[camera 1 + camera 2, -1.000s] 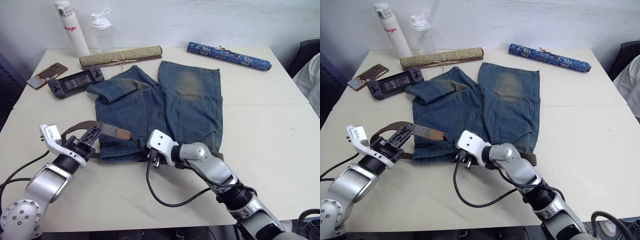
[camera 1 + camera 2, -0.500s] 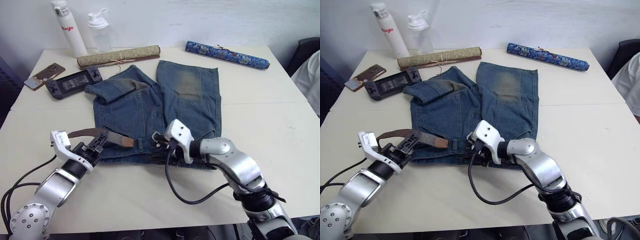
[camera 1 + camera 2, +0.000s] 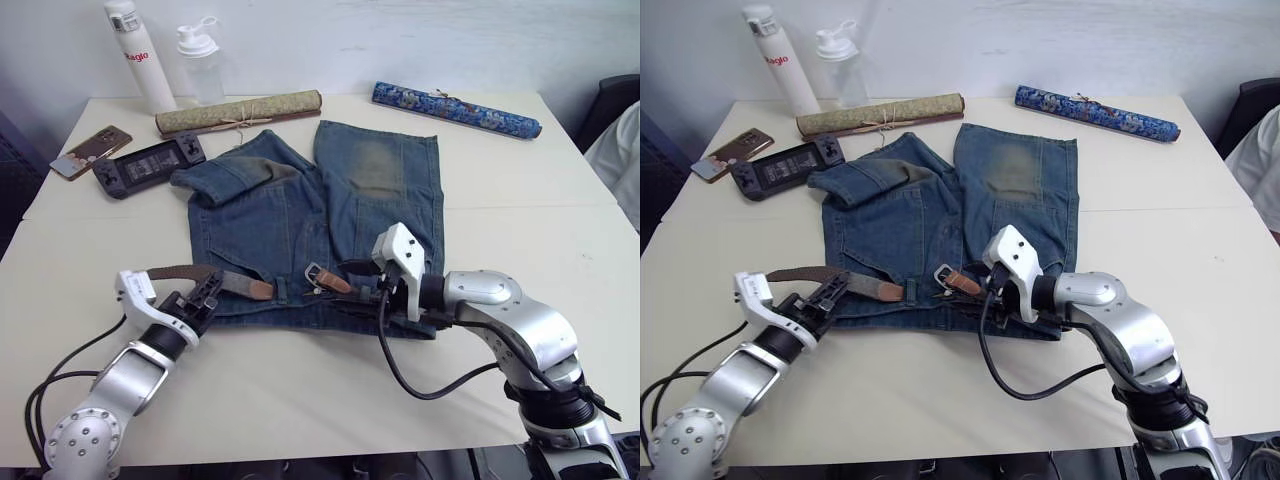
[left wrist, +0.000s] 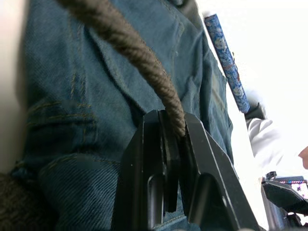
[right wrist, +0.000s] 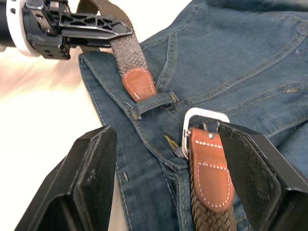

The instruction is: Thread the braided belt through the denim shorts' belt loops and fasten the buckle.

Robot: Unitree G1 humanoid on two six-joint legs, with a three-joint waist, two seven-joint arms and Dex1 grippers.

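The faded denim shorts (image 3: 300, 210) lie flat on the table, waistband toward me. My left gripper (image 3: 200, 297) is shut on the braided belt (image 3: 185, 271) at the shorts' left edge, and the strap runs between its closed fingers (image 4: 159, 144). The belt's tan leather tip (image 5: 139, 83) lies against a belt loop (image 5: 154, 102); I cannot tell whether it passes under. My right gripper (image 5: 164, 129) stands open over the waistband. The silver buckle (image 5: 204, 122) and its leather end lie between its fingers, untouched. The buckle (image 3: 313, 274) sits a short way right of the tip.
Along the table's far side stand a white bottle (image 3: 135, 55) and a clear shaker (image 3: 200, 60), with an olive scroll (image 3: 240, 112) and a blue scroll (image 3: 455, 108) lying nearby. A handheld console (image 3: 150, 163) and a phone (image 3: 95, 150) lie far left. A person's sleeve (image 3: 620, 150) shows at the right edge.
My right gripper has drawn back to the right along the waistband, and the buckle has come into view. My left gripper has moved right with the belt, bringing the tip up to the loop.
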